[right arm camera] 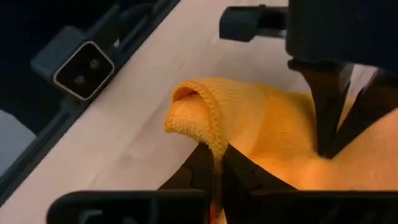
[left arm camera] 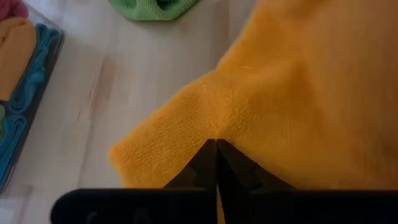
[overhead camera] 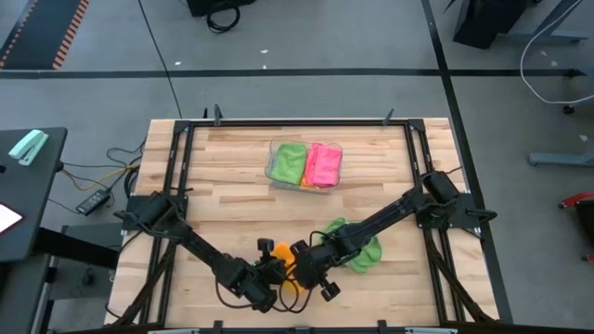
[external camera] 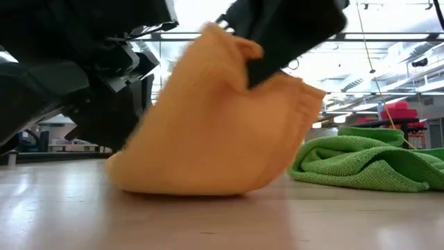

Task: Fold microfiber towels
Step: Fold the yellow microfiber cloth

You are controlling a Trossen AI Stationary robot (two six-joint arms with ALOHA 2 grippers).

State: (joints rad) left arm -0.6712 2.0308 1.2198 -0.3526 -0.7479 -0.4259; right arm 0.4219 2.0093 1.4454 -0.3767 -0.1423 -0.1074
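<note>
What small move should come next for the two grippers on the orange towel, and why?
Probably draw the grippers apart to spread it. The left gripper and right gripper are both shut on the orange towel, which hangs bunched, its bottom on the table.

tray (overhead camera: 275, 173) at surface (overhead camera: 223, 204) rear, at least four towels (overhead camera: 306, 163) in it | loose towel (overhead camera: 360, 249) right of pinched towel (overhead camera: 278, 252), apparently apart

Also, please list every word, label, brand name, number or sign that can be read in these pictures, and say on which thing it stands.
None: no readable text appears in any view.
The orange microfiber towel, the crumpled green microfiber towel and the clear plastic tray bear no print.
The far room in the low view is too blurred to read.
</note>
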